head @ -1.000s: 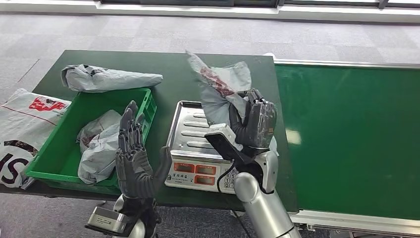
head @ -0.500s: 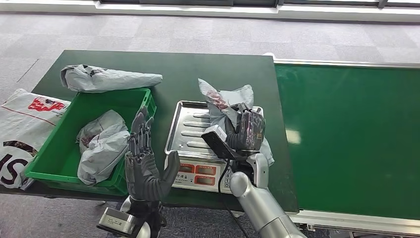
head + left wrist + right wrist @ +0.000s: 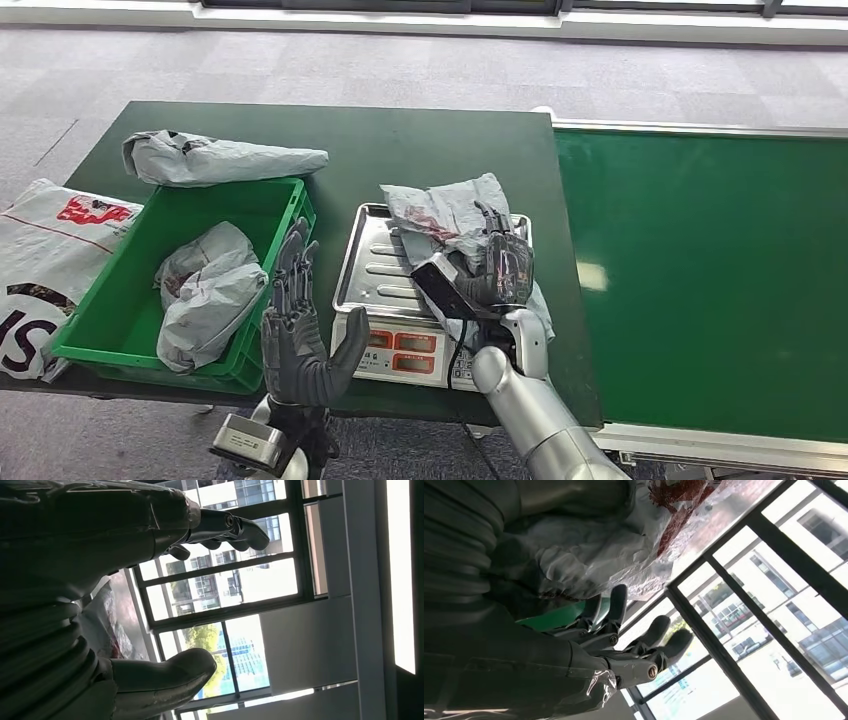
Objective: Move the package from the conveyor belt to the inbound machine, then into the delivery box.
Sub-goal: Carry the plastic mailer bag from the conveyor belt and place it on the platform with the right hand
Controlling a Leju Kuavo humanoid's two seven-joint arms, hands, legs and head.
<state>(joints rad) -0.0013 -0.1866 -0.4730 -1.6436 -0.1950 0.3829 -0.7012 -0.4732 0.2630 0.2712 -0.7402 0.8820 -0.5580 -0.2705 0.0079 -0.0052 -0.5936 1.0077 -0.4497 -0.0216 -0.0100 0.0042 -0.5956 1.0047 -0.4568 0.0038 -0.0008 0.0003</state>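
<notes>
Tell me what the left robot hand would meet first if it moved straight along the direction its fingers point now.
Probably nothing nearby: the left robot hand is raised, open, with fingers pointing up and away over the table. The green crate corner and the scale seem to lie below that line, though depth is unclear.

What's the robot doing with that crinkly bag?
The robot's right hand has let go of a grey package on the metal tray of the weighing scale. Its left hand is raised and open beside the green box, which has other packages in it. The conveyor belt sits to the right.
</notes>
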